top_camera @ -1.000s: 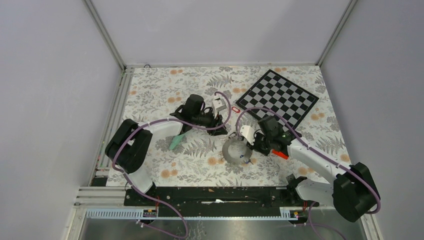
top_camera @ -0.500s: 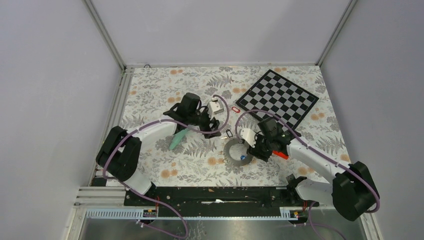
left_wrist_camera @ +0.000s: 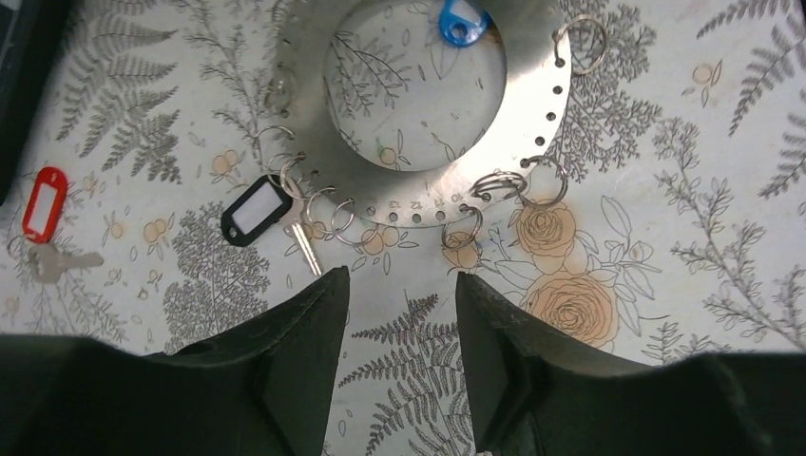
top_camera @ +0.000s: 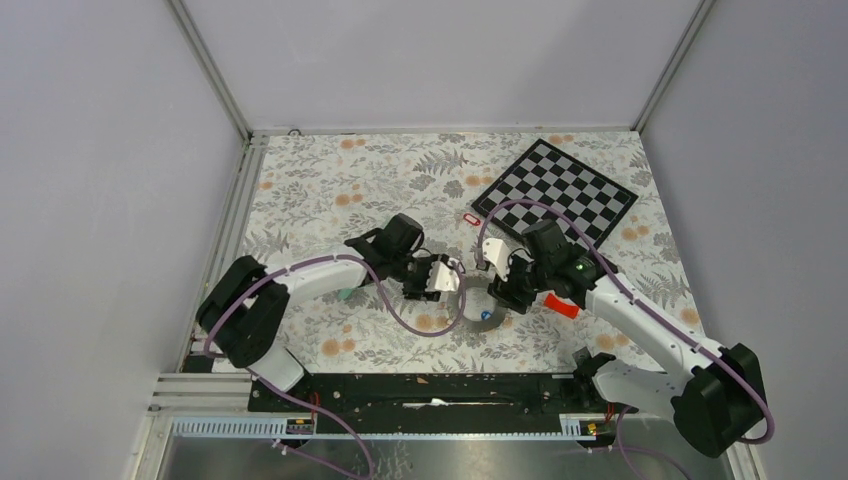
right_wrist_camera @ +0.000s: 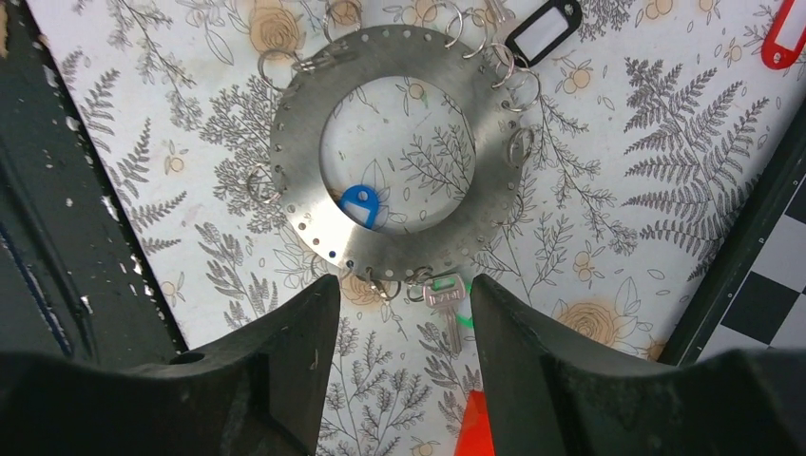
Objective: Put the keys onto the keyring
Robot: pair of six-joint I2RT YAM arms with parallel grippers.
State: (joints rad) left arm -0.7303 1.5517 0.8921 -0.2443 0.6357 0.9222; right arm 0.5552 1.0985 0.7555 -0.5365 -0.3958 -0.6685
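— Overhead, the left fingers [top_camera: 448, 280] have swung in beside the keyring [top_camera: 465, 308]. The right fingers [top_camera: 507, 290] flank its other side.
— Left wrist?
— Parted, gripping nothing, just short of the flat keyring. A black-tagged key [left_wrist_camera: 255, 209] sits at its rim, and a red-tagged key [left_wrist_camera: 45, 199] lies apart.
— Right wrist?
— Parted and empty too. Only here does a green-tagged key [right_wrist_camera: 444, 304] show.

Keyring [right_wrist_camera: 502, 161]: brushed metal, satin sheen. Blue key tag [right_wrist_camera: 361, 204], seven o'clock inside its hole: glossy plastic. Table covering [right_wrist_camera: 618, 190]: matt, smooth floral print.
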